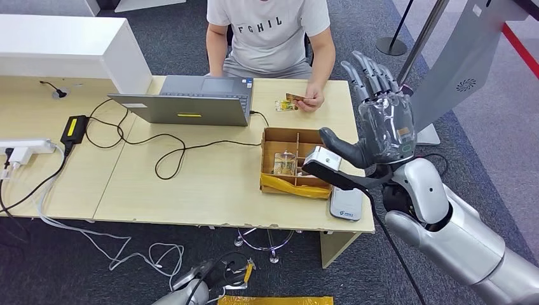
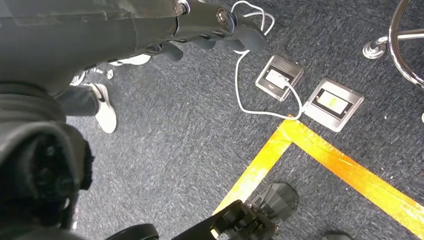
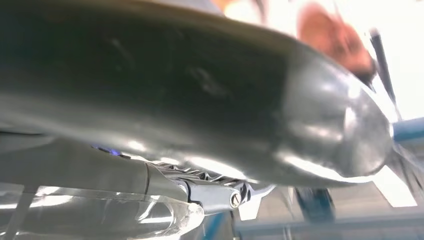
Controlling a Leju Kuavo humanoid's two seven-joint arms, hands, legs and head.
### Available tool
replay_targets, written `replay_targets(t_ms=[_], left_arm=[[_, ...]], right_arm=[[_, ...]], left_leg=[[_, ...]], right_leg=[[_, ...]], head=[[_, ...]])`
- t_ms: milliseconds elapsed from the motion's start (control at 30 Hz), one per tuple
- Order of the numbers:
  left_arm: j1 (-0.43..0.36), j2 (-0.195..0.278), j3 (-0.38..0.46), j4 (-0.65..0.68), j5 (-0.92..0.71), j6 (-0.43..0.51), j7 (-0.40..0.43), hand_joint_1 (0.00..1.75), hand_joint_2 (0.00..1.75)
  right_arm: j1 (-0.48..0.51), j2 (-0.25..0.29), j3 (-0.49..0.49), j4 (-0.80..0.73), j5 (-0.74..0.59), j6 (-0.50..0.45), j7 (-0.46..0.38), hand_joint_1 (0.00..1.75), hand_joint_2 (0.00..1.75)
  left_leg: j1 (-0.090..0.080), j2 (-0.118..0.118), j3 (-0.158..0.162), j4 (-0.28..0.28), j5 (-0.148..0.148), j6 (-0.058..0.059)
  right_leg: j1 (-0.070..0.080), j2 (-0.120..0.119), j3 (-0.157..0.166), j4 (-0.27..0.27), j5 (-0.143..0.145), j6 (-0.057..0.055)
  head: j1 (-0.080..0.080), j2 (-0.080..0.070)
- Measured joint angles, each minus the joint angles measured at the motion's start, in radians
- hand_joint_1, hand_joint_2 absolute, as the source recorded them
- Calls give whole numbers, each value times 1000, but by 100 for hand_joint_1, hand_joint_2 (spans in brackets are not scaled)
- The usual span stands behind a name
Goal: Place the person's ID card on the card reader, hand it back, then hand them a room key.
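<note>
A person in a grey T-shirt sits behind the desk and holds a brown ID card [image 1: 294,98] at the far edge, over a small clear item on the tabletop. My right hand [image 1: 376,121] is raised above the desk's right end, palm facing away from me, fingers spread and holding nothing. It is short of the card, nearer me. The grey card reader [image 1: 346,203] lies at the desk's near right corner, below that hand. A cardboard box [image 1: 293,162] with dividers holds small clear-wrapped items. My left hand [image 2: 220,22] hangs low over the carpet, fingers loosely extended and holding nothing.
An open grey laptop [image 1: 191,101] sits mid-desk with a black cable looping across the wood. A power adapter [image 1: 74,129] and white power strip [image 1: 25,147] lie at the left. Floor sockets [image 2: 332,102], yellow tape and cables are on the carpet.
</note>
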Motion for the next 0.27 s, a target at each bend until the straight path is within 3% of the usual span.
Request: replay_targets(t_ms=[267], left_arm=[[-1, 25, -66, -12, 32, -2, 7, 0, 0]], right_arm=[[-19, -34, 17, 32, -163, 159, 24, 0, 0]], left_leg=[[0, 0, -1, 0, 0, 0]], right_leg=[[0, 0, 0, 0, 0, 0]], head=[[0, 0]])
